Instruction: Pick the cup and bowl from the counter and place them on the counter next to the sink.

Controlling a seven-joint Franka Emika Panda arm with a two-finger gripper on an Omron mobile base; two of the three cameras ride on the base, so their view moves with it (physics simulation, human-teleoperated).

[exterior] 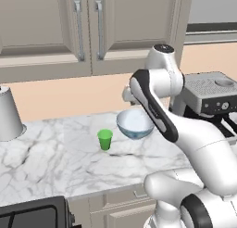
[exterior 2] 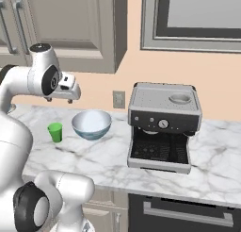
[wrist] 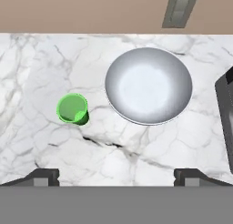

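**Overhead, wide-open claw hanging above cup and bowl**

Partly hidden things come first. From the left base camera, the arm's dark-edged forearm is crossing the right rim of the bowl (exterior: 133,123), so only its left and middle portions are showing; the espresso machine (exterior: 210,95) is also being cut off by the arm and the frame edge at 3 o'clock. At 9 o'clock a grey tapered canister (exterior: 9,115) is running off the frame. At the bottom left a black stovetop corner (exterior: 32,215) is peeking in. From the right base camera, the gripper (exterior 2: 59,100) is sitting small and side-on beneath the hand, its fingers hard to make out. Looking along the hand, both dark fingertips (wrist: 42,176) are standing far apart at 7 and 5 o'clock, jaws fully released and gripping nothing.

The cup (wrist: 73,109) is showing as a small bright green tapered tumbler, handleless and upright, at 9 o'clock from the bowl, near it but not touching. The bowl is looking round, glossy, pale blue-white with a wide rim. Both are resting on the counter (wrist: 136,159), white marble with grey veining. A grey wall outlet (wrist: 179,9) is sitting at 1 o'clock on the peach wall. Beige panelled cabinets (exterior: 69,28) with slim metal handles are hanging above.
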